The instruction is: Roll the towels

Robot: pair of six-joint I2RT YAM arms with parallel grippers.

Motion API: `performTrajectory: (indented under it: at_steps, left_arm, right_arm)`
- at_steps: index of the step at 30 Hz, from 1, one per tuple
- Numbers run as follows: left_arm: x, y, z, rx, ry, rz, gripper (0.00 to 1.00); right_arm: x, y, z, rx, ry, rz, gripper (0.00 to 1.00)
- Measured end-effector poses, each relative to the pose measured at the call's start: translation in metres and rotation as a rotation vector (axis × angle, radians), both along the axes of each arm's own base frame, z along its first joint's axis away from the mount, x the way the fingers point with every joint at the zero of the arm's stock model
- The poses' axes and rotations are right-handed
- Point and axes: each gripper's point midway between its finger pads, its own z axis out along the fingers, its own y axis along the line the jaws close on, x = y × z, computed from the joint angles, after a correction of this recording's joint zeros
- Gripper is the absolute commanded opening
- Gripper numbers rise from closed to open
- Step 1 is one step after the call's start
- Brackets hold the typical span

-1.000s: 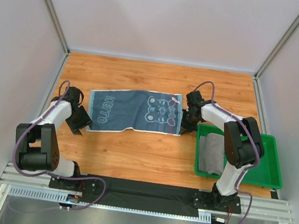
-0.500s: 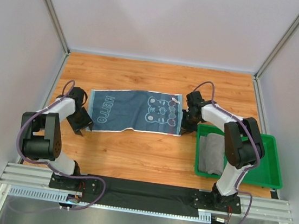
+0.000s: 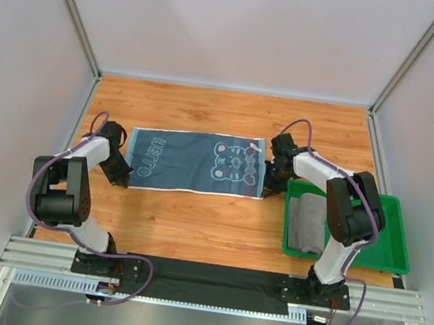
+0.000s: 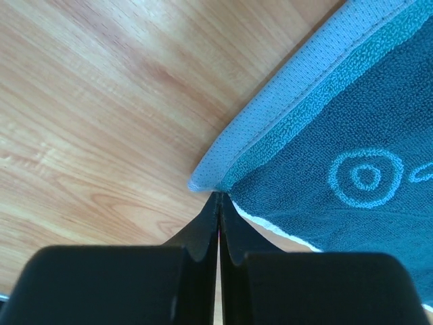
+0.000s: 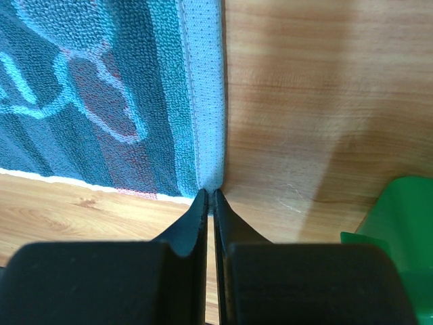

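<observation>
From above, a blue terry towel [image 3: 193,163] with pale lettering lies spread flat on the wooden table [image 3: 194,223]. The left gripper [image 3: 122,177] is at its near left corner and the right gripper [image 3: 265,186] at its near right one. A plain grey towel [image 3: 306,221] sits folded in the green plastic tray [image 3: 367,228].

At the left wrist, the black jaws are pressed together, nipping the tip of the towel's hemmed corner [image 4: 218,198].

At the right wrist, the jaws are likewise closed on the pale hem's end [image 5: 209,196], with the tray's edge just beside.
</observation>
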Motion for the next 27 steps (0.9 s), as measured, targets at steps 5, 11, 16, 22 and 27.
performTrajectory:
  at_steps: [5,11,16,22,27]
  left_arm:
    - [0.002,0.004,0.001,0.001,-0.008,0.014,0.0]
    - [-0.004,0.005,0.025,0.017,-0.068,0.012,0.17]
    - [-0.002,0.007,0.05,0.038,-0.155,0.008,0.4]
    - [-0.005,0.007,0.035,0.032,-0.1,0.009,0.41]
    - [-0.008,0.007,0.02,0.03,-0.063,0.012,0.42]
  right_arm:
    - [-0.006,-0.004,0.001,-0.004,0.007,0.002,0.0]
    - [-0.015,-0.011,0.006,-0.014,0.01,-0.006,0.0]
    - [-0.014,-0.013,0.01,-0.011,0.002,-0.012,0.0]
    - [-0.014,-0.013,0.01,-0.012,0.003,-0.007,0.0]
    - [-0.014,-0.013,0.012,-0.012,0.001,-0.003,0.0]
